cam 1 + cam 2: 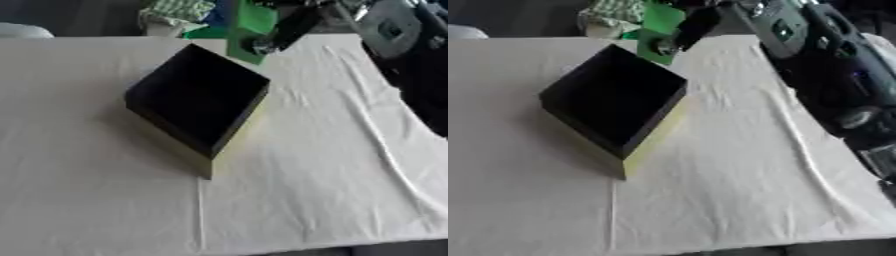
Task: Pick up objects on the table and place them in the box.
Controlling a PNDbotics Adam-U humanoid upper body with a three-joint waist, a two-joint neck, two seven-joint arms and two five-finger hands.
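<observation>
**Green Object Hangs at the Box's Far Corner as Right Arm Reaches In**

A black-lined box point(199, 97) with pale yellow outer walls sits on a white tablecloth point(105, 200), turned corner-on so one corner points toward six o'clock and its open mouth faces up. Its inside looks dark and, as far as can be seen, holds nothing yet. At twelve o'clock from the box, just past its far corner, a block-shaped green object point(658, 30) hangs above the cloth, carried by the robot's right hand point(697, 22), whose dark fingers appear closed on the object's right edge, though the blur makes the exact hold hard to read. The black and silver right arm point(833, 75) sweeps in from two o'clock. A checked green-and-white bundle point(179, 10) lies behind at eleven o'clock. The left hand shows in neither view.

The risk, judged from here, lies in the release. The green object sits over the box's far rim rather than its centre, so letting go now could drop it onto the rim or the cloth behind. Its blocky shape could also catch the wall and tip outward. A low pass by the arm could nudge the box, which stands free on a creased cloth and would probably slide.
</observation>
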